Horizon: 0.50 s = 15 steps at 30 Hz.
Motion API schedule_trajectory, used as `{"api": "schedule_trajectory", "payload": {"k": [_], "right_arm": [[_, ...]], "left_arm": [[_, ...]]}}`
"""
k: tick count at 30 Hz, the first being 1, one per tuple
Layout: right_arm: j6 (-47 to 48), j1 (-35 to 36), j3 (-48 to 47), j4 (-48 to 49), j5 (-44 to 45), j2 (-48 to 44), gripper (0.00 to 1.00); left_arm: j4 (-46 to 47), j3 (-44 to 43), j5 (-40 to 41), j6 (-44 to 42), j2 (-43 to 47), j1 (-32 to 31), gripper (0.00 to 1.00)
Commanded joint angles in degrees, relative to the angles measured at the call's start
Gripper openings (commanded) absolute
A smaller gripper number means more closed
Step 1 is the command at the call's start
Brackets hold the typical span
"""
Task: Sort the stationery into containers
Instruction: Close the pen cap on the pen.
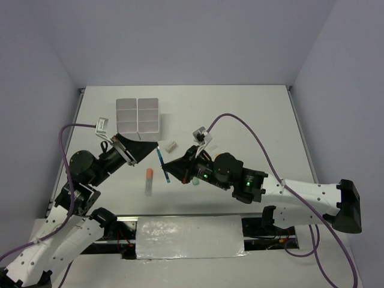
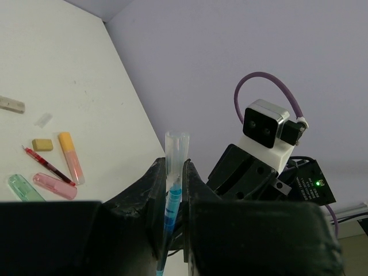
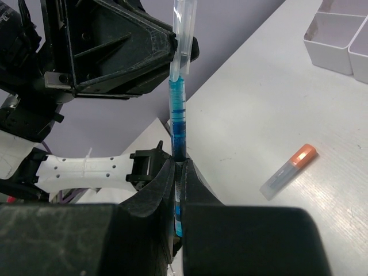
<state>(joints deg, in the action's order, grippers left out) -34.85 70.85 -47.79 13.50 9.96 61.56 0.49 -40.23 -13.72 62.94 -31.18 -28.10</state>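
A thin blue pen (image 1: 162,163) with a clear cap is held in the air between both grippers. My left gripper (image 1: 154,146) is shut on its clear cap end, as the left wrist view shows (image 2: 175,164). My right gripper (image 1: 170,170) is shut on the blue barrel (image 3: 177,126), as the right wrist view shows (image 3: 179,164). The white six-compartment organiser (image 1: 138,114) stands behind them. An orange-capped marker (image 1: 149,180) lies on the table below the pen. A green marker (image 1: 194,180) shows partly under my right arm.
A small beige block (image 1: 171,145) lies right of the organiser. The left wrist view shows an orange marker (image 2: 72,156), a pink marker (image 2: 54,185), a green marker (image 2: 23,188), a thin red pen (image 2: 49,167), a beige block (image 2: 42,145) and a grey block (image 2: 11,104).
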Motion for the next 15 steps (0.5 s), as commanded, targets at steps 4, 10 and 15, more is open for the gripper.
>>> {"api": "schedule_trajectory", "payload": {"k": [4, 10, 15], "right_arm": [[0.05, -1.33, -3.1, 1.18, 0.33, -0.48, 0.0], [-0.39, -1.94, -3.44, 2.24, 0.42, -0.13, 0.0], [-1.09, -1.94, -5.29, 1.36, 0.07, 0.93, 0.0]], "left_arm": [[2.93, 0.32, -0.96, -1.15, 0.07, 0.24, 0.0], [3.2, 0.68, -1.05, -1.76, 0.59, 0.24, 0.0], [5.3, 1.64, -2.72, -3.0, 0.77, 0.24, 0.0]]}}
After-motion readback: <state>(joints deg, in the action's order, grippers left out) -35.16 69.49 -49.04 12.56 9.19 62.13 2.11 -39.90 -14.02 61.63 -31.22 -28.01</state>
